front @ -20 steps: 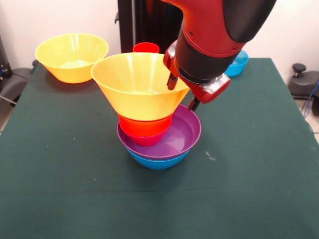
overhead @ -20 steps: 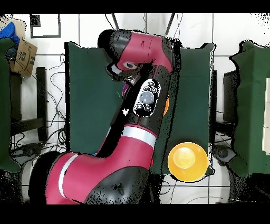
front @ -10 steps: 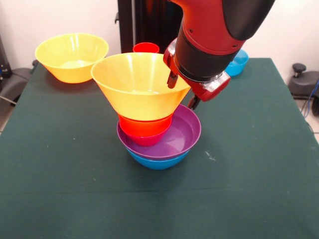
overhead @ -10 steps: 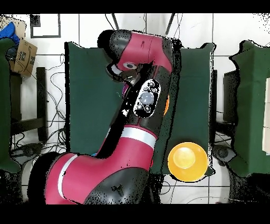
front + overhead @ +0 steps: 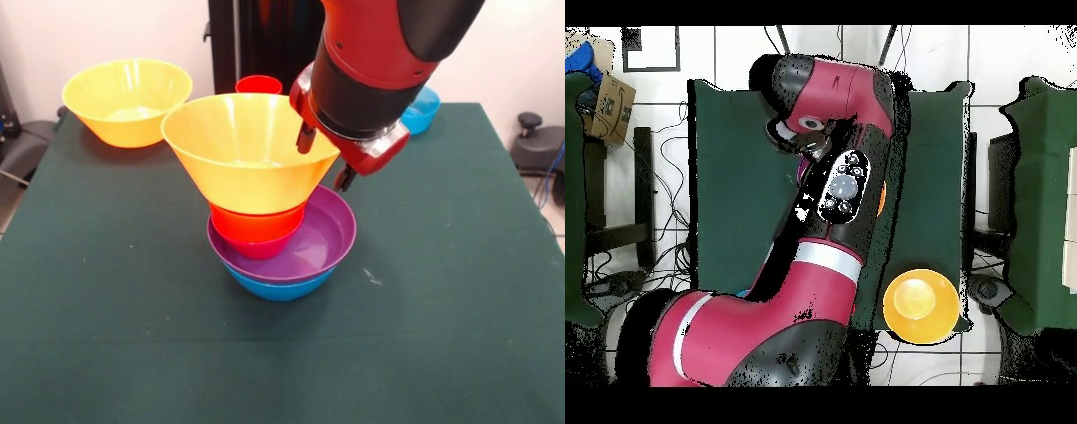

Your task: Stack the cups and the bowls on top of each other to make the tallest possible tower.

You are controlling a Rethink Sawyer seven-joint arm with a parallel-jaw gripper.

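red and black, the gripper (image 5: 323, 161) hangs over the middle of the table (image 5: 459, 300). its two dark fingers (image 5: 305, 139) are spread apart, one on each side of the rim of the big yellow bowl (image 5: 249, 152), and they hold nothing. the rim sits in the gap between them, and you cannot tell if a finger touches it.

that yellow bowl is the top of the tower (image 5: 269, 199). it sits in a red bowl (image 5: 257, 222). these rest inside the wide purple bowl (image 5: 322, 240), toward its left side. the purple one sits in the blue bowl (image 5: 279, 286) at the bottom.

another yellow bowl (image 5: 126, 100) stands empty near the far left corner. a red cup (image 5: 258, 85) stands at the far edge, behind the tower. a light-blue bowl (image 5: 420, 112) peeks out from behind the arm (image 5: 388, 53) near the far right.

from above, the arm (image 5: 827, 215) covers the tower, and the other yellow bowl (image 5: 920, 306) shows beside it.
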